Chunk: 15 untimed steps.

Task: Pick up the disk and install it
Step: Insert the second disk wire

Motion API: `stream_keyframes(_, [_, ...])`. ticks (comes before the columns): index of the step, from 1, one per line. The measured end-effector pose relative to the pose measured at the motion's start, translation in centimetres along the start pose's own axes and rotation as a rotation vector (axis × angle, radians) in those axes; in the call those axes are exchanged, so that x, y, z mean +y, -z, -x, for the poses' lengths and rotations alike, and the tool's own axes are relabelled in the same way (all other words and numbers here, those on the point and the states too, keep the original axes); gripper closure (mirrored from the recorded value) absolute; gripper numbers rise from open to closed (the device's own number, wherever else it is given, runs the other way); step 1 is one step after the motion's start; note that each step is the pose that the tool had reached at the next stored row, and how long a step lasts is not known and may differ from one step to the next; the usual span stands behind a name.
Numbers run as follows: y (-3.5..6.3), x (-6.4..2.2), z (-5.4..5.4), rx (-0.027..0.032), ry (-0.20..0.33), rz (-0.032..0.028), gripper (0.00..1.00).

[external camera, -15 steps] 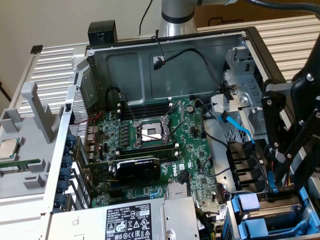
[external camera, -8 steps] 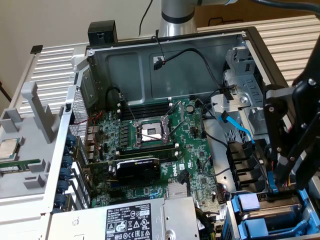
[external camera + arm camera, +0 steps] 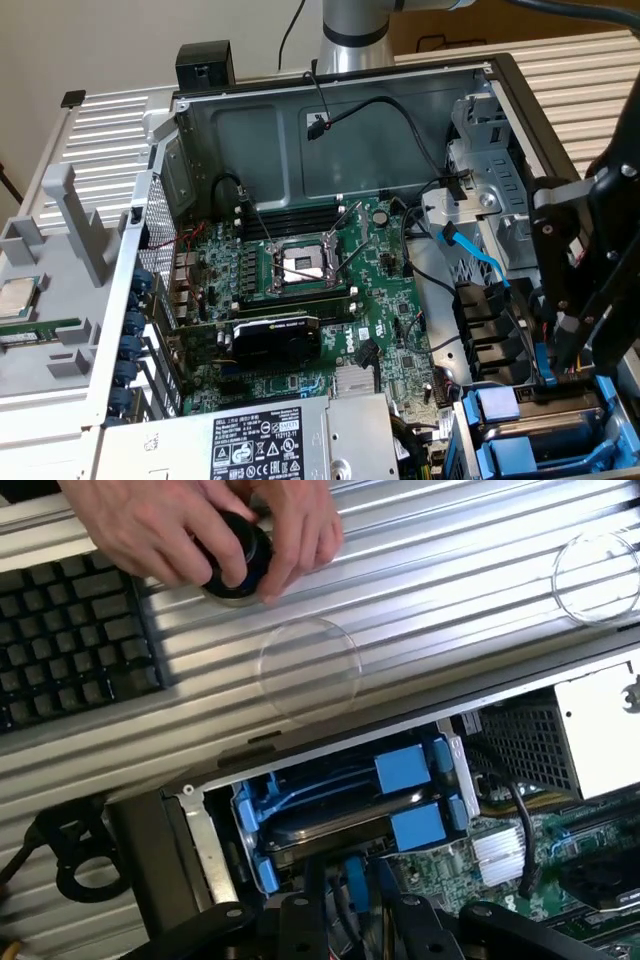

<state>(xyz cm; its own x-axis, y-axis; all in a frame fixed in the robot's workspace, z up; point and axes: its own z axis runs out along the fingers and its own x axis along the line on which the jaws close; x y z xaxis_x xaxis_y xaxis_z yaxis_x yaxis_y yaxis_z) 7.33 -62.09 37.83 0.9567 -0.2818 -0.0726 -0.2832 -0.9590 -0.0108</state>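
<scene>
1 disk sits in the blue drive cage; finger state unclear.

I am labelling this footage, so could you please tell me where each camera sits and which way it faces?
Exterior view: above the open computer case, looking down at the motherboard; the end effector enters at the exterior view's right.
Wrist view: on the arm's wrist, looking past the end effector at the disk; a person's hands turn a knob.
Shared: the blue-framed drive bay.
</scene>
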Motion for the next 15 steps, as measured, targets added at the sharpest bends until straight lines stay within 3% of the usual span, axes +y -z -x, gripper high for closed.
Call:
stream_keyframes(7, [0.01, -0.01, -0.02, 0.0320, 0.080, -0.0143, 0.69])
stream_keyframes(10, [0.00, -0.01, -0.02, 0.0354, 0.100, -0.0224, 0.69])
stream_keyframes(15, [-0.01, -0.01, -0.02, 0.0358, 0.105, -0.0236, 0.69])
